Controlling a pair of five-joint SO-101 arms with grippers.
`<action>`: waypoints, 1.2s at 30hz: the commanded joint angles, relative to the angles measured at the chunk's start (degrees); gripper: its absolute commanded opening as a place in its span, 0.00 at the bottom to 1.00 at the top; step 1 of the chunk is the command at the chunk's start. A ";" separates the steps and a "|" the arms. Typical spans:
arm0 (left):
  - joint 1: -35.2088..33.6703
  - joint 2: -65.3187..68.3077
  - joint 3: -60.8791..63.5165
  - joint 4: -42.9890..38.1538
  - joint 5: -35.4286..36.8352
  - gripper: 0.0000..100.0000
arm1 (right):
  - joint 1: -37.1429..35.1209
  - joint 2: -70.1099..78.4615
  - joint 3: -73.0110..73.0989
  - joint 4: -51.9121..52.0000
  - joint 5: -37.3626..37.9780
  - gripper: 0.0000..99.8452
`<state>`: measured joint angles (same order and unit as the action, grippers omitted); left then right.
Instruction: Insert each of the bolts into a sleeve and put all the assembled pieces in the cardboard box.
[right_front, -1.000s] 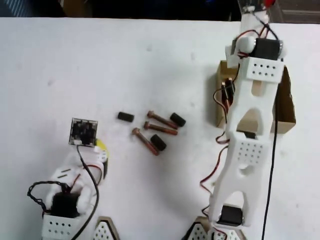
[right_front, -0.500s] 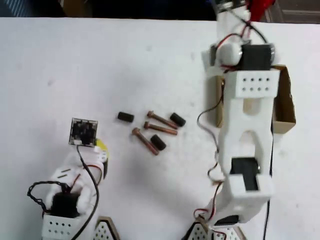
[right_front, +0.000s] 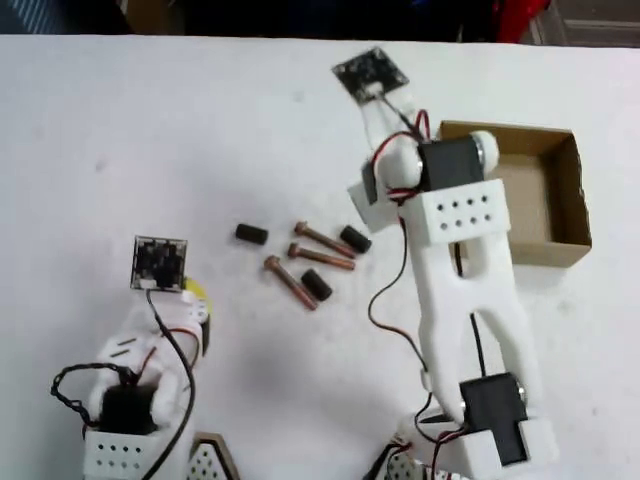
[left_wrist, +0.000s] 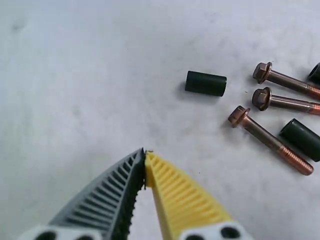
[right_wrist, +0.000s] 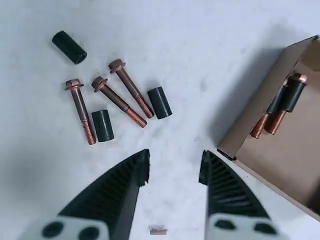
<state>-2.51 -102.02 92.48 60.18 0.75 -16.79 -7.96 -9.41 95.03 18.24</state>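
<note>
Three copper-coloured metal bolts (right_front: 322, 257) lie loose near the middle of the white tabletop (right_front: 150, 120), with three short black cylindrical sleeves (right_front: 251, 234) among them. In the high view the upper bolt (right_front: 323, 239) and the middle one run nearly parallel. Their long axes go left to right with a slight downward slant, heads at the left. The lower bolt (right_front: 291, 283) slants more steeply, head at upper left and threaded tip at lower right. One sleeve lies apart to the left of the bolt heads, its axis left to right. A second sleeve (right_front: 355, 239) sits just beside the upper bolt's tip, and a third sleeve (right_front: 317, 285) lies just beside the lower bolt's shank. The open brown cardboard box (right_front: 578, 195) stands at the right of the tabletop. In the right wrist view, two assembled pieces (right_wrist: 280, 102) lie side by side inside it against a wall, bolts pushed through sleeves.

Since a second ago the right arm has swung off the box toward the loose pieces, uncovering the box interior. The bolts and sleeves lie as before, and the left arm has barely shifted.

The right hand (right_wrist: 172, 167) hangs above bare tabletop between the loose pieces and the box, its black fingers moderately apart and holding nothing. The left hand (left_wrist: 145, 155) hovers over bare tabletop near the lone sleeve, its grey and yellow fingers meeting at the tips with nothing between them.
</note>
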 joint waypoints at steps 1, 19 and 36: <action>-0.48 -0.57 -0.70 -2.11 -0.53 0.02 | -0.48 -2.15 7.38 -7.60 0.70 0.14; -0.40 -0.57 -0.62 -2.11 -0.53 0.02 | -0.57 -2.07 24.97 -28.00 16.35 0.14; -0.48 -0.57 -0.53 -2.20 -0.53 0.02 | -3.21 11.47 21.36 -31.69 17.85 0.14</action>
<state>-2.51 -102.02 92.48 60.18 0.75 -20.31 2.77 15.47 63.82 35.65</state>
